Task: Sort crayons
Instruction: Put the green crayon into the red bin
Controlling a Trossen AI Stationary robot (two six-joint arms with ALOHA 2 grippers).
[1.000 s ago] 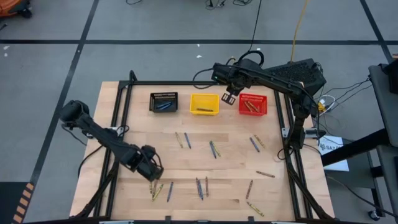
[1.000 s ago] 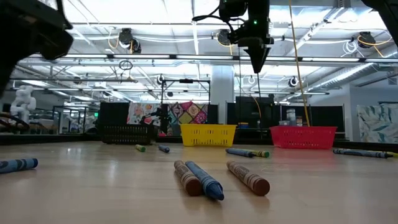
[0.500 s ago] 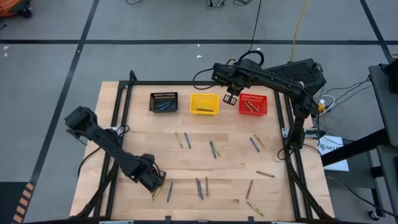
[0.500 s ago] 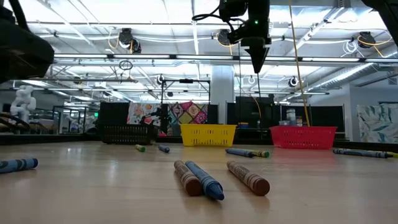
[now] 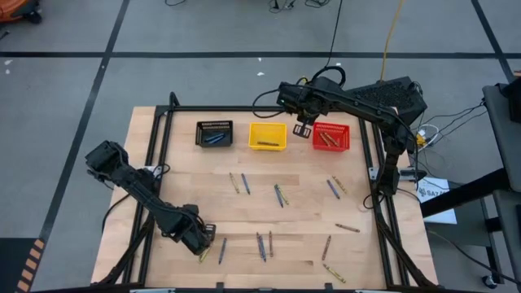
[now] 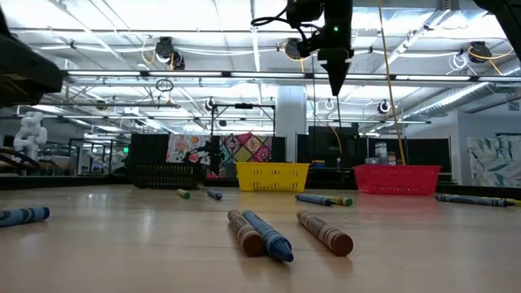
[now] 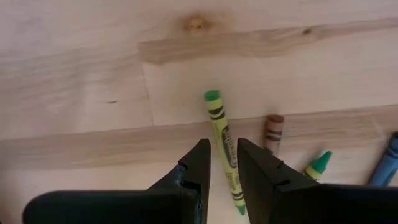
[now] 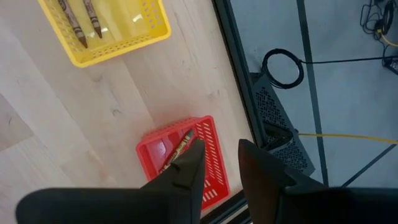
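Blue, yellow-olive and brown crayons (image 5: 279, 195) lie scattered flat on the wooden table (image 5: 179, 175). My left gripper (image 5: 203, 242) is low over the near-left group, pointing down and open. In the left wrist view my left gripper (image 7: 222, 152) has one finger on each side of a yellow-green crayon (image 7: 219, 121) that lies on the wood, with a gap to both fingers. My right gripper (image 5: 299, 129) hangs high between the yellow bin (image 5: 268, 136) and the red bin (image 5: 330, 137). It is open, with nothing between the fingers (image 8: 221, 149).
A black bin (image 5: 215, 133) with blue crayons stands at the far left of the row. The yellow bin holds brown crayons and the red bin two olive ones. A brown crayon (image 7: 272, 127), a green-tipped one (image 7: 317, 165) and a blue one (image 7: 385, 162) lie close beside my left gripper.
My left gripper has gone down and toward the table's near edge, rolling about its own axis, and now stands low over the yellow-green crayon. The crayons have not moved.
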